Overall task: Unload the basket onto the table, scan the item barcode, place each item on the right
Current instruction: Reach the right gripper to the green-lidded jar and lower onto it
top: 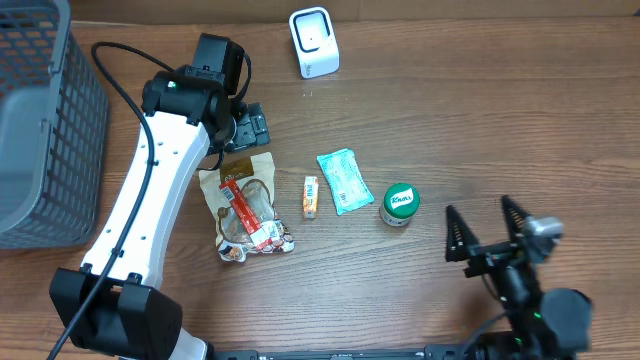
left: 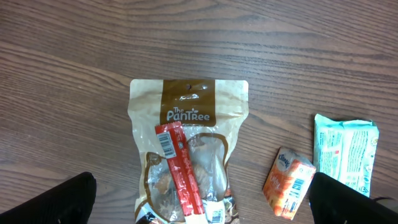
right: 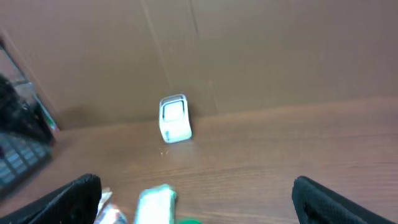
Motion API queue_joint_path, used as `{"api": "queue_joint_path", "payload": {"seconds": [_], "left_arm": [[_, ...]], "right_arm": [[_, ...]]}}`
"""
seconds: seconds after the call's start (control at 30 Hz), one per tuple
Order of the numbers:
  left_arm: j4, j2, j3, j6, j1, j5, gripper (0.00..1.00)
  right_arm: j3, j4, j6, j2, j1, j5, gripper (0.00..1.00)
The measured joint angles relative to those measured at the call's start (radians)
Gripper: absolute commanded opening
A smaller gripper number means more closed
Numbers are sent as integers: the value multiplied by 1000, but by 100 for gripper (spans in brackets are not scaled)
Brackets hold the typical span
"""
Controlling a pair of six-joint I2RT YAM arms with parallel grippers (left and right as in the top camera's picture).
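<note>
A white barcode scanner [top: 314, 42] stands at the table's far edge, also seen in the right wrist view as the scanner [right: 175, 118]. A tan snack pouch [top: 243, 190] lies flat with a red stick pack [top: 248, 214] on top of it. My left gripper [top: 250, 130] hovers open above the pouch's top end. In the left wrist view the pouch [left: 188, 109] and red stick [left: 180, 168] lie between its wide-apart fingers [left: 56, 202]. My right gripper [top: 487, 235] is open near the front right, holding nothing.
An orange pack [top: 311, 197], a teal tissue pack [top: 345, 180] and a green-lidded jar [top: 400, 203] lie in a row right of the pouch. A grey mesh basket [top: 40, 130] stands at the left edge.
</note>
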State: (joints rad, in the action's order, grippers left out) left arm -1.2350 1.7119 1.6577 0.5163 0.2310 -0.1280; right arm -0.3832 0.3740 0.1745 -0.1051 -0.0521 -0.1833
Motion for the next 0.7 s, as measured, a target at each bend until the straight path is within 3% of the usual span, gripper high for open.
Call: {"api": "queue_joint_path", "payload": {"seconds": [0.17, 0.43, 0.53, 0.67, 0.7], "left_arm": [[0, 0, 0, 0, 0, -4, 100], [0, 0, 1, 0, 0, -5, 100], [0, 0, 1, 0, 0, -5, 100], [0, 0, 1, 0, 0, -5, 100], [0, 0, 1, 0, 0, -5, 100]], "right_arm": [[-393, 270, -3, -225, 0, 7, 100], [-1056, 858, -19, -778, 0, 8, 100], [-1212, 973, -16, -968, 0, -25, 100], [-1270, 1025, -10, -1146, 0, -151, 100], [-1270, 1034, -10, -1183, 0, -193, 91]]}}
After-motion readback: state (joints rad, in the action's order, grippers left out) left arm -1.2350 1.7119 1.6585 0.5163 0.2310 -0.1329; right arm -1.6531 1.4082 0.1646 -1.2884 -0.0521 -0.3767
